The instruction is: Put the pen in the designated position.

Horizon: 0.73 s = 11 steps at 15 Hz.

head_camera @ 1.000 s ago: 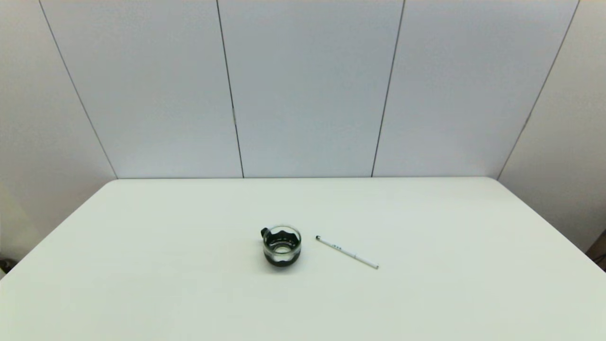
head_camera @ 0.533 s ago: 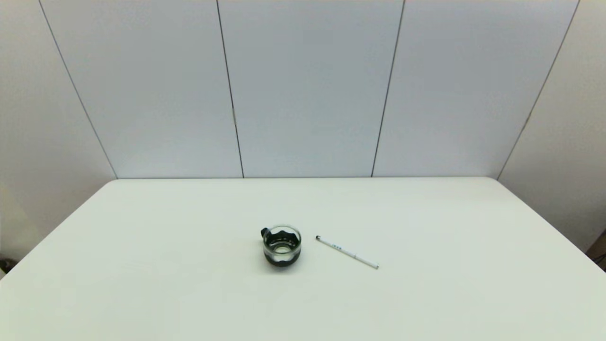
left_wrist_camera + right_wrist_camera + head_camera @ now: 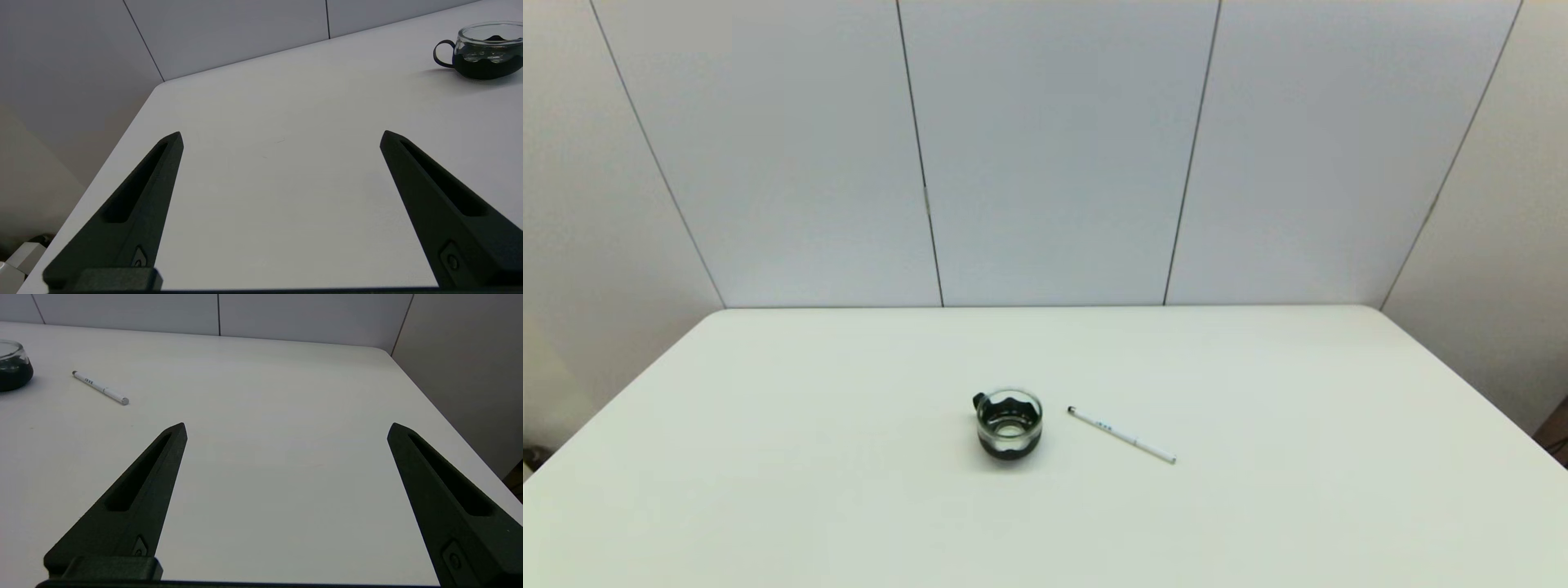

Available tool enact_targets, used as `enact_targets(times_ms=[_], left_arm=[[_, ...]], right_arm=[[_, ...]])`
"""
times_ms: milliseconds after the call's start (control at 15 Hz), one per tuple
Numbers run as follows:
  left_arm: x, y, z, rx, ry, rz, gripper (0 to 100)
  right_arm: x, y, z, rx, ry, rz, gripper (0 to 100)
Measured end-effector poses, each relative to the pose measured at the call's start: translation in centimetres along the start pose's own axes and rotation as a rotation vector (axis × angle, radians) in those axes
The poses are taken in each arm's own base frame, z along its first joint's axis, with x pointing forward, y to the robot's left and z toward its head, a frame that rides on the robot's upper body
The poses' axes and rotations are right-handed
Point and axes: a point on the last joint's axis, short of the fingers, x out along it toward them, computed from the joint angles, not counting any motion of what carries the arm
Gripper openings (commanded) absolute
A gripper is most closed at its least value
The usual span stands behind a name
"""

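Neither arm appears in the head view; both are drawn back at the near side of the desk (image 3: 1258, 523). The left gripper (image 3: 281, 136) hovers low over the desk's near left part, close to its left edge, with its fingers (image 3: 155, 179) spread wide and nothing between them. The right gripper (image 3: 287, 428) hovers likewise over the near right part of the desk, its fingers (image 3: 157, 469) also released wide and empty.

The pen (image 3: 1121, 435) lies flat on the desk near the middle, just right of a glass cup (image 3: 1009, 423) and apart from it. It is a slim white stick pen, set on a diagonal: its small dark tip points far and left toward the cup, and the other end lies nearer and to the right. Tiny dark print marks the barrel.

The right wrist view shows the pen (image 3: 100, 388) well apart from that gripper, with a grey metallic cap at its near end that the head view does not resolve. The left wrist view shows the cup (image 3: 484, 51) side-on, with its dark loop handle and dark lower sleeve, but not the pen.
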Motion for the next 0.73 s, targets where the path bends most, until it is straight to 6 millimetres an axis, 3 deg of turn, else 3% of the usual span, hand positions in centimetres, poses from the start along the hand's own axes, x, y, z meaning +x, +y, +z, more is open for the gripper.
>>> enact_targets(times_ms=[733], left_arm=[[0.00,0.00,0.00,0.000,0.000,0.000,100]], right_arm=[[0.00,0.02,0.01,-0.021,-0.001,0.007,100]])
